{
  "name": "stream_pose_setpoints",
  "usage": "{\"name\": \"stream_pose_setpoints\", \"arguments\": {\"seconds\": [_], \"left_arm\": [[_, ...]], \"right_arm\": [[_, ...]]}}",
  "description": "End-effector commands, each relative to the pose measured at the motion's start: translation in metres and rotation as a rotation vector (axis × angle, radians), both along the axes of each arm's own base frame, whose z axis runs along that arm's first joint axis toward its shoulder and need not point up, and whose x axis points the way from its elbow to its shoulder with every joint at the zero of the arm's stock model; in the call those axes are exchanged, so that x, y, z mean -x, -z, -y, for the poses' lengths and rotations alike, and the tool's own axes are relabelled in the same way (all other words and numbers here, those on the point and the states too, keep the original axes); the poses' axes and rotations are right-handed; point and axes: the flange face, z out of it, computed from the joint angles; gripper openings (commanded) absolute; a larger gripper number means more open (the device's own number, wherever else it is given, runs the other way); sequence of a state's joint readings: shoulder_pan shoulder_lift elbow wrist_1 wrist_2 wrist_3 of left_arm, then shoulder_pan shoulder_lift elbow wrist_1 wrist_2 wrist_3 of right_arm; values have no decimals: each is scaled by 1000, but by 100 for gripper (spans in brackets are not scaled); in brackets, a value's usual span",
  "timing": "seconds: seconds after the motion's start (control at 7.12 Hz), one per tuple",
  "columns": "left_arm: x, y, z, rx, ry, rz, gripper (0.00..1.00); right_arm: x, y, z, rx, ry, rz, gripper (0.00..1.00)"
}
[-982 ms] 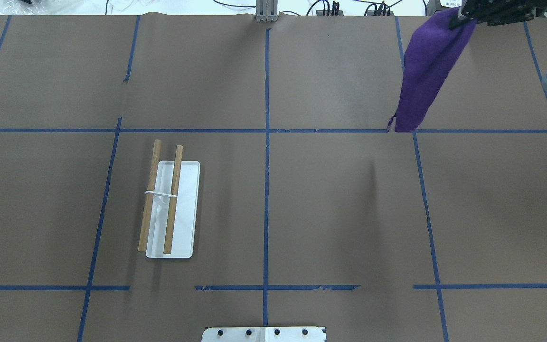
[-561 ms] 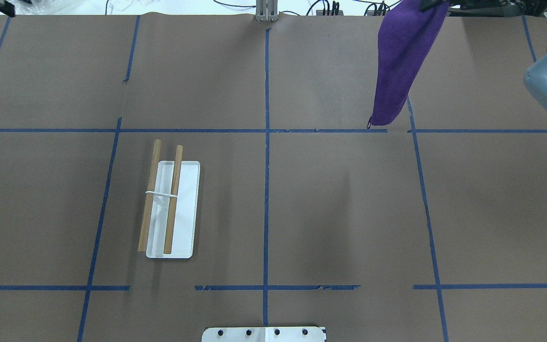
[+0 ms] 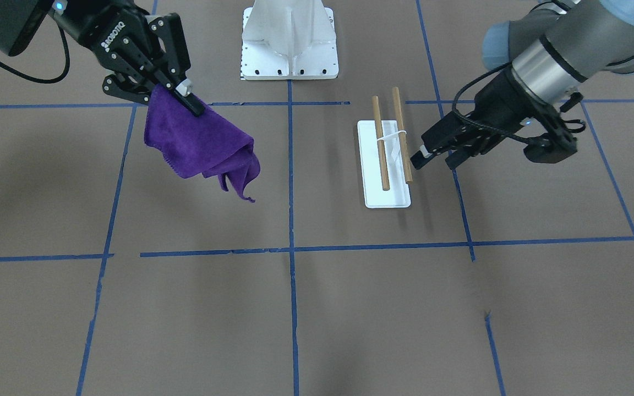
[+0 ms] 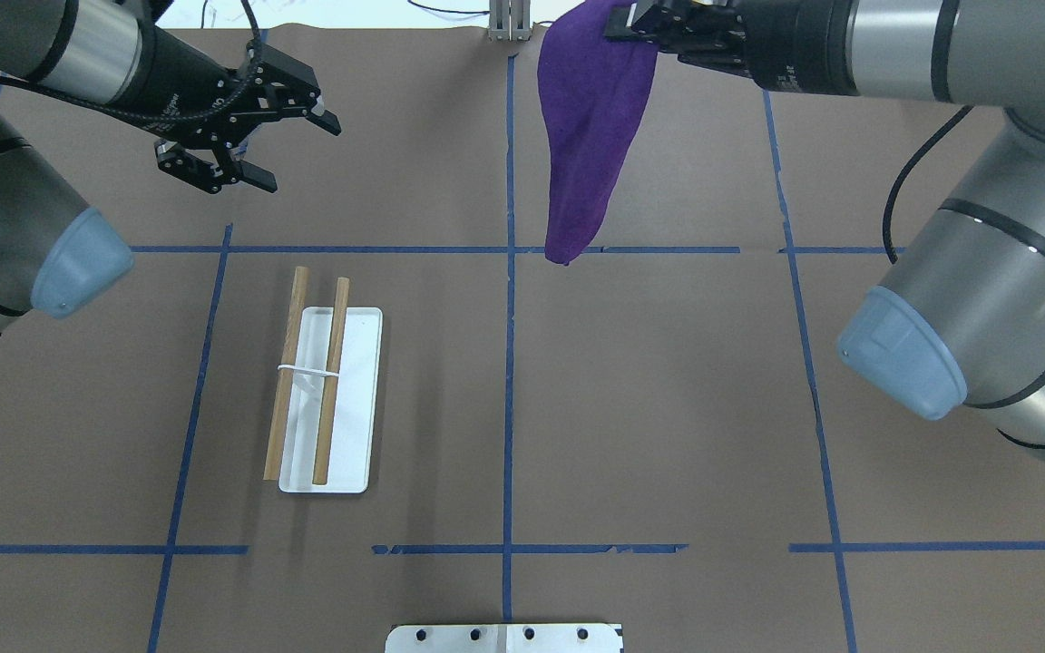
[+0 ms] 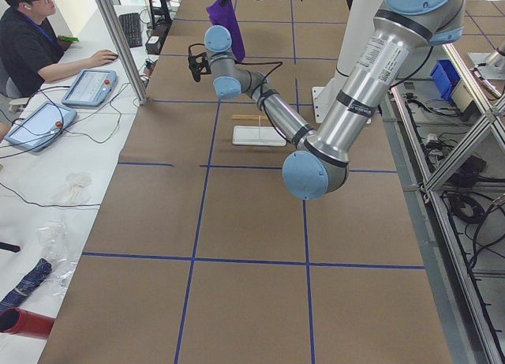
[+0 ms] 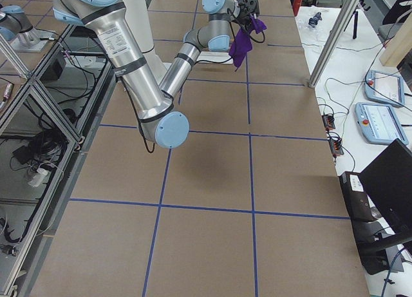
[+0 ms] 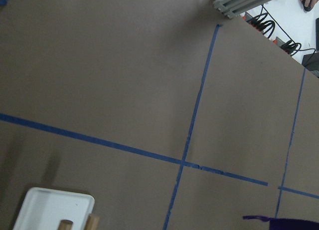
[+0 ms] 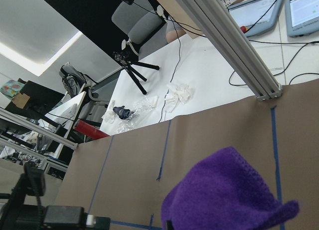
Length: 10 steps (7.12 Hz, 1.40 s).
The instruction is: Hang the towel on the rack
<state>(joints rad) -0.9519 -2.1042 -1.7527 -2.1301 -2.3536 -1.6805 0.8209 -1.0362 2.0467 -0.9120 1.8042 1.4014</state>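
The purple towel [image 4: 590,136] hangs from my right gripper [image 4: 631,23], which is shut on its top edge, high over the far middle of the table. It also shows in the front view [image 3: 201,146], under the gripper [image 3: 182,96], and in the right wrist view [image 8: 224,190]. The rack [image 4: 327,399], two wooden rods on a white base, stands left of centre; in the front view [image 3: 386,165] it is right of centre. My left gripper [image 4: 291,150] is open and empty, above the table beyond the rack, and beside it in the front view [image 3: 432,162].
The robot's base plate [image 4: 504,638] is at the near edge. An aluminium post [image 4: 509,23] stands at the far edge. Blue tape lines [image 4: 509,363] cross the brown table. An operator [image 5: 31,32] sits with tablets [image 5: 88,86] beyond the far side.
My right arm has carried the hanging towel leftward, from the far right toward the table's middle line. My left arm and open gripper have come into view at the far left.
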Motion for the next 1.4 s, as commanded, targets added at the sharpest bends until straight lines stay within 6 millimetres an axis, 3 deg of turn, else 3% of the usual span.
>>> {"name": "stream_pose_setpoints", "arguments": {"seconds": [0.0,0.14,0.28,0.7,1.26], "left_arm": [[-41,25,-16,119,-35,-62,100],[-43,31,-23,190,-29,-102,100],[-50,51,-28,256,-31,-134,100],[-59,91,-36,368,-37,-188,95],[-58,102,-43,354,-48,-202,73]], "right_arm": [[32,13,-34,-33,-50,58,0],[57,15,-52,-45,-94,57,0],[74,15,-65,-73,-120,34,0],[75,15,-66,-80,-124,30,0],[75,14,-66,-79,-124,27,0]]}}
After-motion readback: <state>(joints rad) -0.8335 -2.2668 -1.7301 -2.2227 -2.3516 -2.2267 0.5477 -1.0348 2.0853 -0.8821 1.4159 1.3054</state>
